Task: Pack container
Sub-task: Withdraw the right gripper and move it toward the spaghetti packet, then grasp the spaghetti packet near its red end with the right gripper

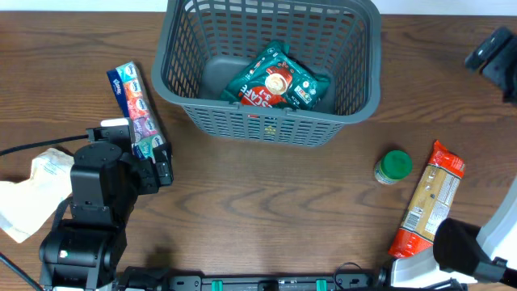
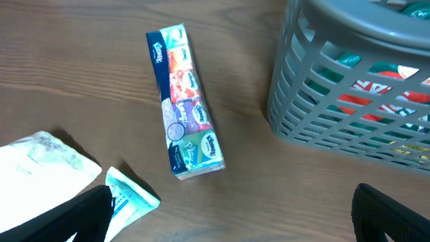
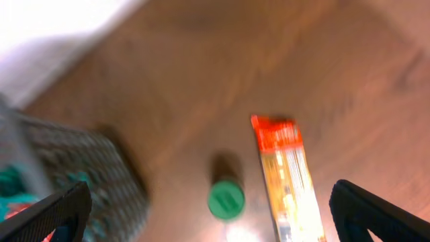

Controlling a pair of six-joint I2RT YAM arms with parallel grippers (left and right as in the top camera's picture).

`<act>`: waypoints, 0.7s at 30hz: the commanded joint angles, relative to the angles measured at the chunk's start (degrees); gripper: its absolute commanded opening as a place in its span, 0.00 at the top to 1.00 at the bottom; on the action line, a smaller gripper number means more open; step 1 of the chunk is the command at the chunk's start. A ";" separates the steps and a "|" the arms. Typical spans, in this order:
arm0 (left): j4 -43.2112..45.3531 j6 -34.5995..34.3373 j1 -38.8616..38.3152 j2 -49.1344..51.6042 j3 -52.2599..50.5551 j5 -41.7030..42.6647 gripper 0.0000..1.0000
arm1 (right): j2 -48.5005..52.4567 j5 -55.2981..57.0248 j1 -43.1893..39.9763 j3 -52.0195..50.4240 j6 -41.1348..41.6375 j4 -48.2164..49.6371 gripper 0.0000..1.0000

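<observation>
The dark grey container point(image 1: 266, 121) stands at the back centre and holds a green and red pouch point(image 1: 275, 79). It also shows in the left wrist view point(image 2: 349, 101) and, blurred, in the right wrist view point(image 3: 80, 168). A colourful tissue pack point(image 1: 133, 109) lies left of it on the table and shows in the left wrist view point(image 2: 185, 101). My left gripper point(image 2: 235, 215) is open and empty, well above the table just short of the tissue pack. My right gripper point(image 3: 211, 212) is open and empty, high above a green-lidded jar point(image 3: 225, 198) and an orange pasta pack point(image 3: 289, 181).
A white pouch point(image 1: 32, 194) lies at the far left, its teal-edged corner by my left finger point(image 2: 131, 195). The jar point(image 1: 393, 167) and the pasta pack point(image 1: 428, 202) lie right of the container. A black arm part point(image 1: 494, 55) hangs over the back right corner.
</observation>
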 commanded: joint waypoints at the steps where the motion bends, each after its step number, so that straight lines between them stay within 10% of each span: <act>1: 0.20 -0.31 -0.17 0.04 1.18 -0.63 0.01 | -5.33 -2.67 -2.69 -10.84 1.88 -0.68 0.01; 21: 0.61 -0.28 -0.17 0.07 1.18 -0.63 0.01 | -26.86 2.75 -6.51 -74.03 3.32 24.68 0.01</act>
